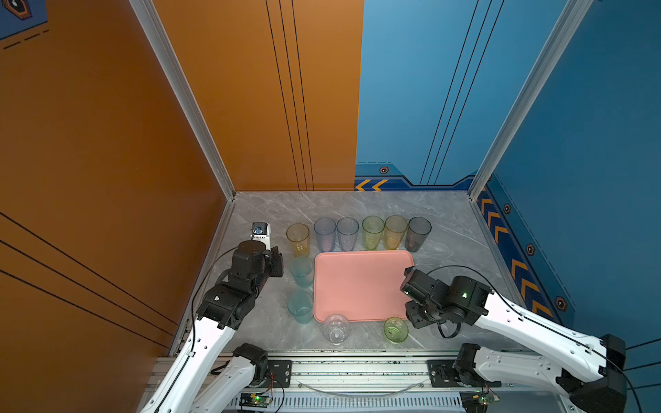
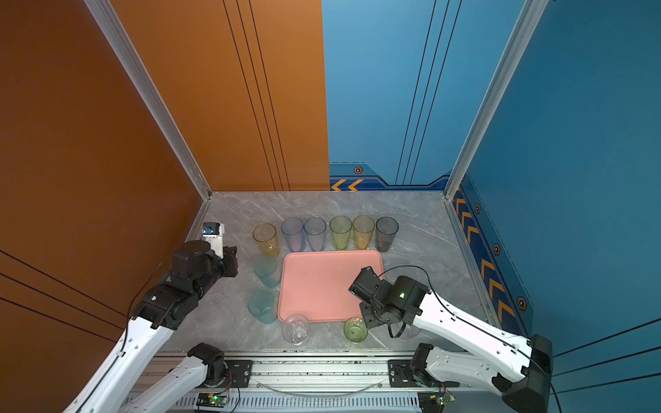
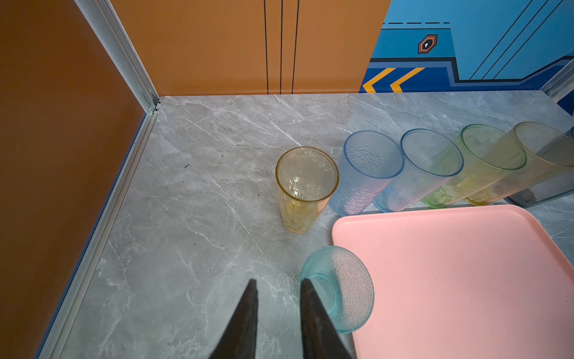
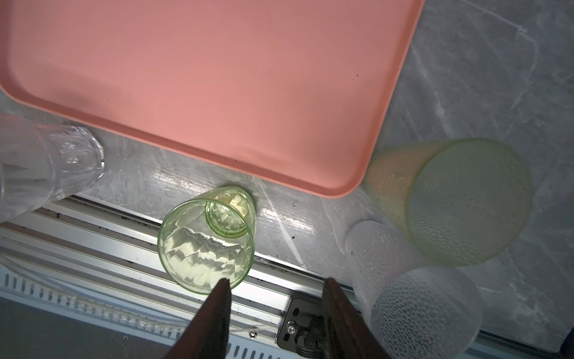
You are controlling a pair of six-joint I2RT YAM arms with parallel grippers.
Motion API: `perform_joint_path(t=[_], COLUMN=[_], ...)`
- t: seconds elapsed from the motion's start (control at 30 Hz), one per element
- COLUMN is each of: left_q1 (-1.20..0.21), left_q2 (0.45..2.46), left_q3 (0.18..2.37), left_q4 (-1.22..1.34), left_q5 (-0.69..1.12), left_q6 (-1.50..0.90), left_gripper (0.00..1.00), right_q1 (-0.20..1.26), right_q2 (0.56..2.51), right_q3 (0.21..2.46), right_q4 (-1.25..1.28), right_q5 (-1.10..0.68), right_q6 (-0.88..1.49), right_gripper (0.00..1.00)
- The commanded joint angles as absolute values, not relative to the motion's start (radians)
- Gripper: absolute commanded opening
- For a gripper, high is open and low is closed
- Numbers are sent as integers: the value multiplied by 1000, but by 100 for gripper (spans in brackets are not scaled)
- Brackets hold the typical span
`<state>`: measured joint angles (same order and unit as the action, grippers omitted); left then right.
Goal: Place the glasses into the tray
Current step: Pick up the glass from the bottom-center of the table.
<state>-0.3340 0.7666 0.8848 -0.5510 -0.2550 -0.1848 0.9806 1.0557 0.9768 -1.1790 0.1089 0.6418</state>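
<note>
The pink tray [image 1: 361, 286] lies bare in the middle of the table. Several tall glasses stand in a row behind it, from a yellow one [image 1: 298, 239] to a grey one [image 1: 418, 233]. Two short teal glasses [image 1: 301, 271] [image 1: 300, 306] stand along its left side. A clear glass [image 1: 336, 329] and a short green glass [image 1: 396, 329] are at its front edge. My left gripper [image 3: 278, 283] is open and holds nothing, beside a teal glass [image 3: 338, 289]. My right gripper [image 4: 276, 281] is open between the green glass [image 4: 206, 239] and a frosted clear glass [image 4: 416, 298], touching neither.
A yellow-green glass [image 4: 459, 199] stands at the tray's front right corner, under the right arm in both top views. The orange wall [image 1: 107, 178] is close on the left. An aluminium rail [image 1: 357, 368] runs along the table's front edge.
</note>
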Motion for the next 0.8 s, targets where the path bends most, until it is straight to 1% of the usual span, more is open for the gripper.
perform_joint_path(t=[0.0, 0.17, 0.33, 0.77], left_q1=[-326, -324, -322, -321], left_q2=[759, 767, 759, 765], left_q3=[883, 885, 881, 877], left_q4=[-566, -566, -568, -566], left_q5=[-232, -224, -228, -218], left_q6=[-195, -196, -192, -194], left_gripper=[25, 25, 25, 25], right_q1=[997, 1018, 1026, 1031], right_q2=[1075, 1087, 1093, 1149], right_q3=[956, 948, 944, 890], right_q4=[-1220, -1218, -1207, -1115], right_q5=[132, 129, 104, 59], right_q6=[675, 690, 692, 684], right_gripper=[46, 43, 37, 34])
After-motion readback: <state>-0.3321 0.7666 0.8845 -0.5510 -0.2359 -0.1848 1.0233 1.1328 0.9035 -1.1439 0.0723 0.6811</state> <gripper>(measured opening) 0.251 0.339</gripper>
